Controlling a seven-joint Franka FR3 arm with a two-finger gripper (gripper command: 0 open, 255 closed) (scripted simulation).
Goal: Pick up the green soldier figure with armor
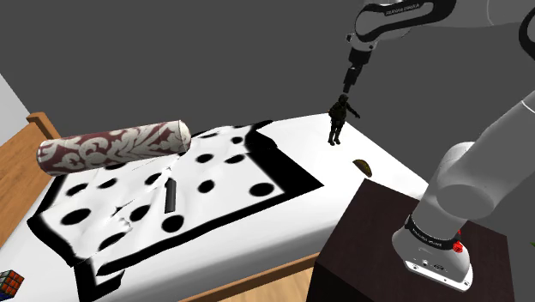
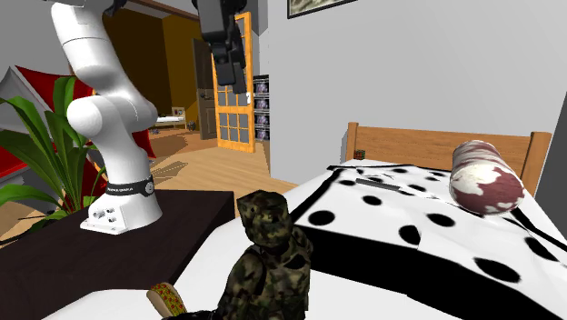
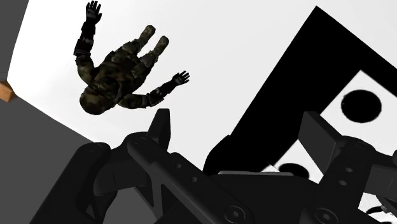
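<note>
A camouflage-green soldier figure in dark armor [image 2: 273, 264] looms closest in the second exterior view. It stands upright on the bare white sheet of a wooden bed [image 1: 300, 141], near the edge, beside a black-and-white spotted blanket [image 1: 206, 184]. The all-black claw [image 1: 349, 84] hovers above the figure, its fingers apart and touching nothing. The grasp has not begun: lowering, closing and lifting all remain. Small lettering on the white arm [image 1: 403, 10] cannot be read.

No text readable. Tiny pale lettering on black base ring [image 2: 125, 189] of white robot arm [image 2: 109, 127]: illegible.
</note>
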